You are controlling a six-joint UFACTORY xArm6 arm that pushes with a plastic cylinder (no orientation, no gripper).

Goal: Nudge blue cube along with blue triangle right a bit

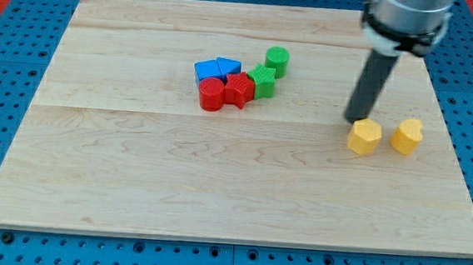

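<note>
The blue cube [207, 70] and the blue triangle [229, 65] sit side by side, touching, left of the board's centre near the view's top. Just below them are a red cylinder [211, 95] and a red star-shaped block [239, 90], pressed against the blue pair. My tip [353, 120] is far to the right of the blue blocks, right next to the upper left of a yellow hexagonal block [365, 136].
A green star-shaped block [263, 81] touches the red star-shaped block's right side, and a green cylinder [276, 61] stands just above it. A yellow heart-shaped block [406, 136] lies right of the yellow hexagon. The wooden board [132, 192] lies on a blue pegboard.
</note>
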